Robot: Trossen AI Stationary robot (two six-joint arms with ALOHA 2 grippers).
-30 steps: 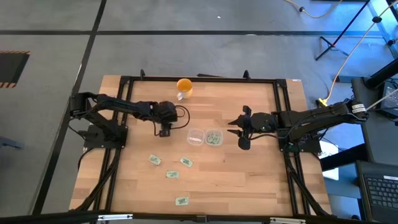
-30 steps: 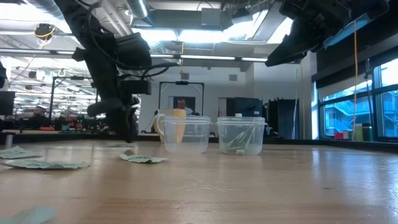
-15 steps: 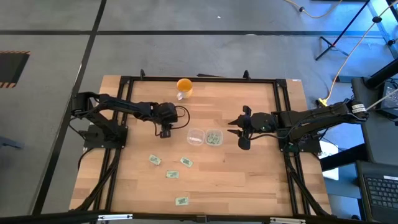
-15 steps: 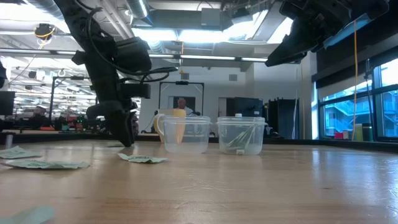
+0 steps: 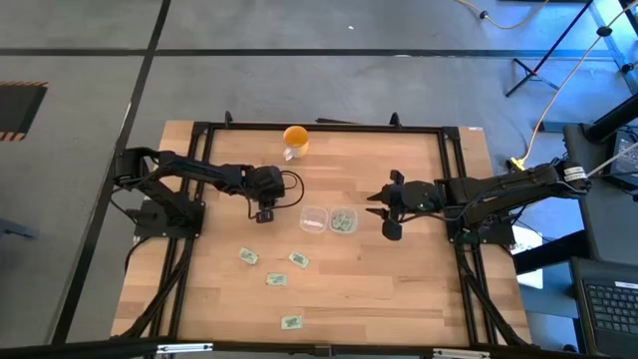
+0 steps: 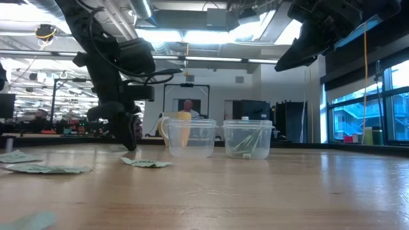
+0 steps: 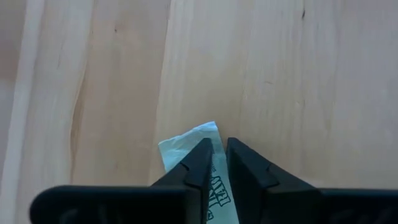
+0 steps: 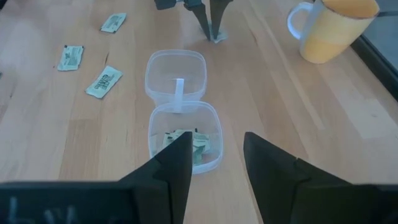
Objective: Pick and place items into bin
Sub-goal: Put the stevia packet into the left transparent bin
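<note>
Left arm is closing on 1 packet; 4 more lie loose on the table.

You have the left gripper (image 7: pixel 216 163) low over the table's middle, toward the left edge, its fingers (image 7: pixel 194 163) nearly together and closing on a packet (image 7: pixel 189 138) whose pale green and white corner sticks out beyond the tips. In the high view, 2 clear bins sit side by side at the table's centre: the right bin (image 5: pixel 343 220) already holds several packets, while the left bin (image 5: pixel 314 218) looks empty. The 4 loose packets (image 5: pixel 271 271) remain toward the near edge, small, flat and rectangular, so I judge the job well underway. The right gripper (image 8: pixel 213 163) waits above the filled bin, fingers apart.
</note>
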